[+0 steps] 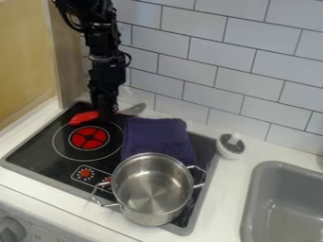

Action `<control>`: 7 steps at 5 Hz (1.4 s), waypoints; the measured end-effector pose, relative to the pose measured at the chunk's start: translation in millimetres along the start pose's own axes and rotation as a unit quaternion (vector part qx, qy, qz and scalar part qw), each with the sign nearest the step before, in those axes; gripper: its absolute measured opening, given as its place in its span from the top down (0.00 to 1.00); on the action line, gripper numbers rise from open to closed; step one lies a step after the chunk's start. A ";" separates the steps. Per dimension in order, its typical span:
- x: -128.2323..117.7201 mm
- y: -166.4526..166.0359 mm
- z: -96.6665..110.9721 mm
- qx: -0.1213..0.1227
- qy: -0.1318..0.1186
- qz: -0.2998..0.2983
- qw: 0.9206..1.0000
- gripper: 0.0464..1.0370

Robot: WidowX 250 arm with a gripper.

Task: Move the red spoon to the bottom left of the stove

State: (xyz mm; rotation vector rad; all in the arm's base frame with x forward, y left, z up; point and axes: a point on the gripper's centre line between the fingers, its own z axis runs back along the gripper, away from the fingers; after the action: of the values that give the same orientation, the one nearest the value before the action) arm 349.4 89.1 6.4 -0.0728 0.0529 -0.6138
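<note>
Red spoon (84,117) right at the claw (106,115)

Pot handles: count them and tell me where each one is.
2. One handle juts from the pot toward the view's left, over the stove; the other handle juts out on the right. The pot's whole rim shows, so likely none is hidden.
</note>
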 end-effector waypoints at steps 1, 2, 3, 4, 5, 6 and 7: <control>-8.3 -4.3 18.1 0.003 -0.021 -0.003 1.000 0.71; -13.0 -13.5 28.3 0.000 -0.035 -0.015 0.999 0.71; -25.1 -20.2 46.5 0.006 -0.055 -0.025 0.998 0.71; -35.6 -37.1 59.6 0.009 -0.076 -0.042 0.996 0.71; -50.3 -60.3 63.6 0.009 -0.078 -0.058 0.995 0.71; -62.3 -80.2 63.4 0.004 -0.084 -0.065 0.994 0.71; -84.6 -85.2 64.3 0.005 -0.087 -0.039 0.995 0.71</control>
State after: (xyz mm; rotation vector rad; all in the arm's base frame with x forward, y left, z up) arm 236.1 71.9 80.0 -0.1176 -0.1219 -0.6833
